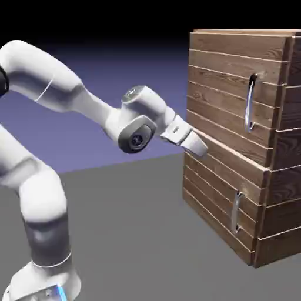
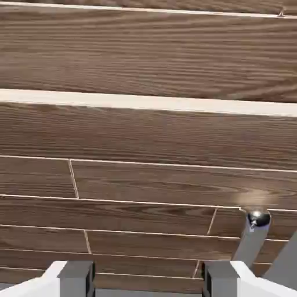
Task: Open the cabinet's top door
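Item: large boxy cabinet of dark brown horizontal planks with pale seams (image 1: 235, 135). Standing at the right of the exterior view on the grey table surface (image 1: 129, 223). Front face angled toward the arm.

Item: top door, taller panel of brown horizontal planks (image 1: 232, 94). Occupying the upper part of the cabinet front. Apparently shut, lying flush with the front, no pale interior showing. Fitted with a long vertical silver bar handle (image 1: 251, 103) near its far edge, untouched.

Item: lower door, shorter plank panel (image 1: 220, 197), with a smaller silver handle (image 1: 237, 213). Also shut. Not part of the job.

Item: white two-finger gripper (image 1: 197, 144) on a white jointed arm (image 1: 70, 94). Positioned close against the cabinet front, near the seam between the two doors, at the edge nearer the arm and well apart from the long handle. Contact with the wood not determinable. In the hand view, grey finger tips (image 2: 75, 277) spread with a clear gap and nothing between them: released, grasping nothing. Plank surface filling that view; a silver bar end (image 2: 258, 219) visible at lower right, which handle not determinable.

Progress: judged early. Nothing of the opening done. Remaining: reach to the long handle, closure on it, pull outward to swing the top door.
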